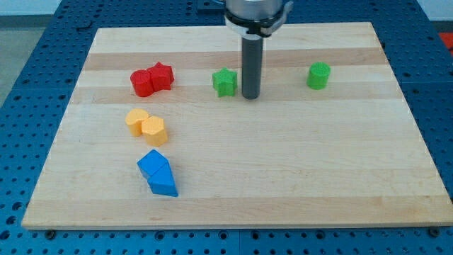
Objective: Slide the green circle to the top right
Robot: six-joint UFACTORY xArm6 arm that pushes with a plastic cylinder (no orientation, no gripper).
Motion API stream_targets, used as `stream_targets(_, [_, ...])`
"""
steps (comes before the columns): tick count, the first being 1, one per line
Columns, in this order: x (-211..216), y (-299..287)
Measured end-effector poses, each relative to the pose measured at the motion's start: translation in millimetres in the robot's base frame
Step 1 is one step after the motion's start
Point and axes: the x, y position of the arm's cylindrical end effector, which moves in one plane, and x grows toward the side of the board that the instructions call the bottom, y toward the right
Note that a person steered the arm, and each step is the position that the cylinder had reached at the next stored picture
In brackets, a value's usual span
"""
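Green plastic, the round cylinder block is seen at two o'clock on the pale wooden board, well apart from my tip; no gripper is fitted. The green star block, just beside at nine o'clock, could be knocked, or the circle glanced off-line.

A green star sits on the wooden board. Left of it: two red blocks touching, two yellow blocks, two blue blocks.
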Motion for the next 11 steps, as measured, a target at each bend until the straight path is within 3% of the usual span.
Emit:
stream_targets(2, [-7.8, 69.7])
stream_targets(4, [-55.7, 157.0])
stream_targets(6, [-43.2, 136.1])
stream_targets(8, [-43.6, 171.3])
stream_targets(11, [-135.1, 214.0])
